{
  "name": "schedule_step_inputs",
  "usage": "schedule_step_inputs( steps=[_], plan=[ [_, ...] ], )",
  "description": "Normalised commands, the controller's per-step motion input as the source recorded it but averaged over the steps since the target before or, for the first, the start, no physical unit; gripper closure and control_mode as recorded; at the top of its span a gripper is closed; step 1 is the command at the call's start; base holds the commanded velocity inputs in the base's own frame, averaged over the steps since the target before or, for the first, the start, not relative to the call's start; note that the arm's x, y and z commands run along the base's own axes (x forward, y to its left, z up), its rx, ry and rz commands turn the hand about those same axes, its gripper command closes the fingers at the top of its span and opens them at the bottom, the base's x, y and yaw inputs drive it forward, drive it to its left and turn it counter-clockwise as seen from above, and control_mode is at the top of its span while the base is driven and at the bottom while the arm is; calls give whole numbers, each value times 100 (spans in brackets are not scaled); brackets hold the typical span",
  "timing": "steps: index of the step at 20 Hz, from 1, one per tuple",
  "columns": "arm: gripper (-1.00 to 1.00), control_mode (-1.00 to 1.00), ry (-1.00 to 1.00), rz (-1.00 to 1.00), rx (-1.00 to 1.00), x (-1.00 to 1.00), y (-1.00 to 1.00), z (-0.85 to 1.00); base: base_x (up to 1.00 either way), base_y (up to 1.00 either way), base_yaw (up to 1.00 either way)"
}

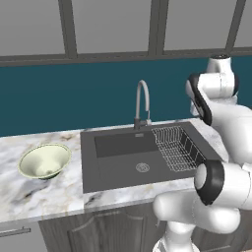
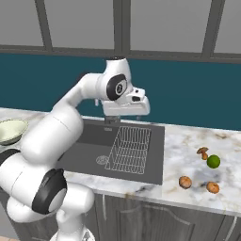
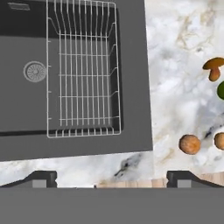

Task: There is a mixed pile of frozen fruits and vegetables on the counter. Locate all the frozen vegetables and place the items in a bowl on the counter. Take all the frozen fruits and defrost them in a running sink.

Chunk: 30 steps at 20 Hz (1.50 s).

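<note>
Hand [image 3: 112,177] (jaws wide) hangs above sink [image 3: 26,113].

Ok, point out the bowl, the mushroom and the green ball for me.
bowl [image 1: 30,156]: left base view, on its near-left rim.
mushroom [image 2: 203,151]: right base view, on its cap.
green ball [image 2: 213,161]: right base view, at its middle.

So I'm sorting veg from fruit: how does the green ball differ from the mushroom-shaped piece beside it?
The green ball is bright green and plainly round; the mushroom-shaped piece is brown-orange, with a cap over a short stem. The ball looks a little bulkier, the mushroom slimmer. In the right base view the mushroom lies nearer the sink, the ball closer to the counter's front edge. Both are small and lie loose on the marble, right of the sink.
</note>
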Motion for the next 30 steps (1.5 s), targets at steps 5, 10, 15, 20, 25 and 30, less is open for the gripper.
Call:
schedule_step_inputs(
  steps=[5,10,15,20,25,30],
  plan=[
    [-100,-100,10,-8,-1,1,-54,-9,0,0,0],
    [-100,-100,8,-8,0,0,-60,-17,0,0,0],
    [-100,-100,6,-7,2,0,-61,-16,0,0,0],
    [-100,-100,4,-6,4,0,-60,-18,0,0,0],
    [-100,-100,0,-3,7,0,-61,-12,0,0,0],
    [-100,-100,0,-3,6,3,-54,-10,0,0,0]
  ],
)
